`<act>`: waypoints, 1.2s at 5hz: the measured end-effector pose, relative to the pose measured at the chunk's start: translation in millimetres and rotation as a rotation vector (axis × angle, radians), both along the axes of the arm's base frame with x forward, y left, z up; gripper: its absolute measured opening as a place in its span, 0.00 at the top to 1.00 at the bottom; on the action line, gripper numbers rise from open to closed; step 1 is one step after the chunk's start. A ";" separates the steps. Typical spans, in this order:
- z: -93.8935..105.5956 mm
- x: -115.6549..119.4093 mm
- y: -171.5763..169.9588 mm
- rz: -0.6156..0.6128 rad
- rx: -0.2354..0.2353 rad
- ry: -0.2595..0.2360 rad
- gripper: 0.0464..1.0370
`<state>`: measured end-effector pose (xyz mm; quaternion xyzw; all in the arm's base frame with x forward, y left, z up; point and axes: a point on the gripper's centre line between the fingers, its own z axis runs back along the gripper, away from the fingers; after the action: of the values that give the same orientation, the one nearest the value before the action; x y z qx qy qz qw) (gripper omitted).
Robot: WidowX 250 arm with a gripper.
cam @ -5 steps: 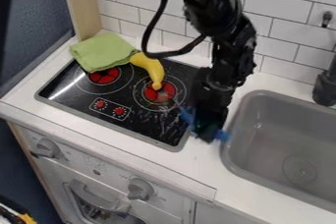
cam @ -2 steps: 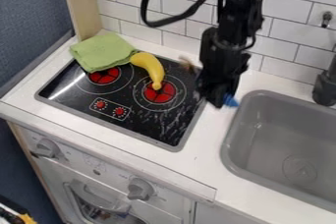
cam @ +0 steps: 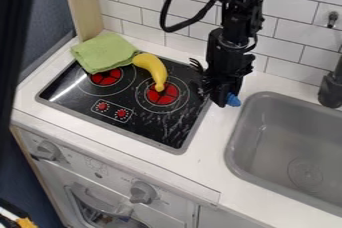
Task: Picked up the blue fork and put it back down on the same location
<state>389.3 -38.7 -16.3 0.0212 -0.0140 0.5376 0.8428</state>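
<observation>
The gripper (cam: 221, 97) hangs between the stove's right edge and the sink, shut on the blue fork (cam: 233, 100). A blue end of the fork sticks out to the right of the fingertips. Its dark tines seem to poke out on the upper left, over the stove's back right part. The middle of the fork is hidden behind the gripper.
On the black stovetop (cam: 137, 122), a yellow banana (cam: 151, 67) reaches the right burner. A folded green cloth (cam: 103, 53) covers the stove's back left corner. The grey sink (cam: 294, 159) lies to the right, with a dark faucet (cam: 332, 89) behind it.
The gripper has moved back toward the tiled wall, carrying the fork. Since the middle frame it has shifted only slightly. A dark shape now covers part of the left edge.
</observation>
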 end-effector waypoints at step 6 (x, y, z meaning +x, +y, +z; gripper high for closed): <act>-15.3 -23.0 70.4 0.224 -0.060 0.032 0.81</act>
<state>366.3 31.7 -31.6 0.0062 0.0180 0.6284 0.7777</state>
